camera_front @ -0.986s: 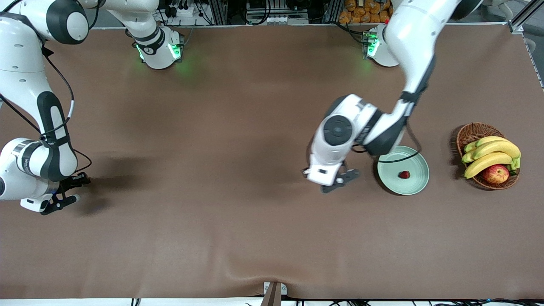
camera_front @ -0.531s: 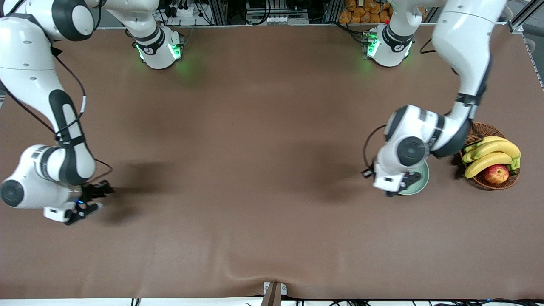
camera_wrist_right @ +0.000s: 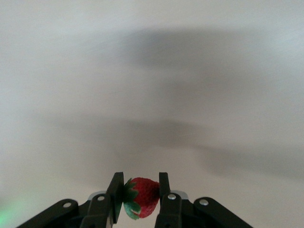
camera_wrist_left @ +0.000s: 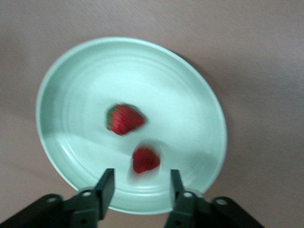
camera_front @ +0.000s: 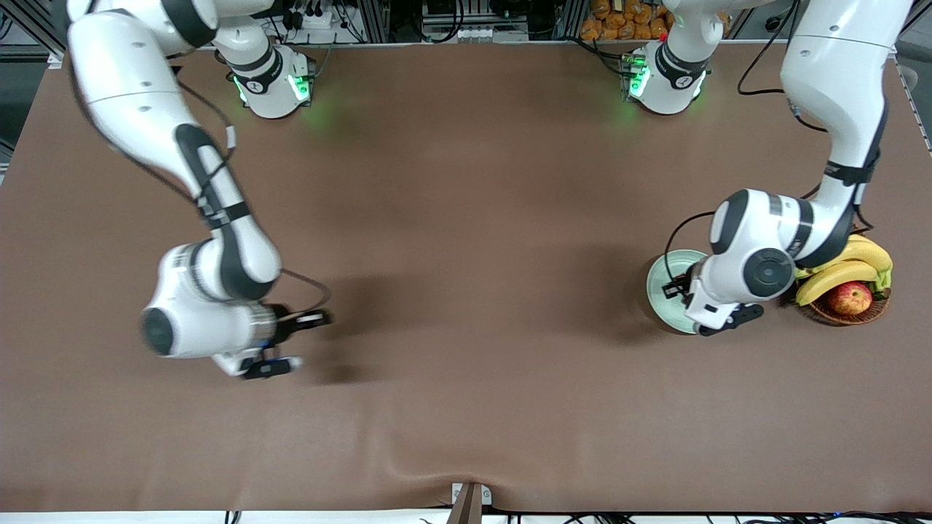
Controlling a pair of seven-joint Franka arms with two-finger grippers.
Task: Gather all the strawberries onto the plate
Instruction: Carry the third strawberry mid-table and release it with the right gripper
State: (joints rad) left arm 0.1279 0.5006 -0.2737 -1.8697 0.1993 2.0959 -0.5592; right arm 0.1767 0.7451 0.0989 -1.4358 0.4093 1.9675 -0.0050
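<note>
While the brown bench [camera_front: 466, 218] carries the mint-green plate [camera_wrist_left: 71, 85] toward the left arm's end, beside the fruit basket [camera_front: 844, 311], the left end effector [camera_wrist_left: 138, 186] hovers over the plate, released, with two strawberries [camera_wrist_left: 124, 118] in it; the right end effector [camera_wrist_right: 137, 194] is up over the bench, grasping a third strawberry [camera_wrist_right: 141, 195]

Two strawberries [camera_wrist_left: 125, 118] in mint plate [camera_wrist_left: 199, 104]; third strawberry [camera_wrist_right: 142, 195] gripper-held.
</note>
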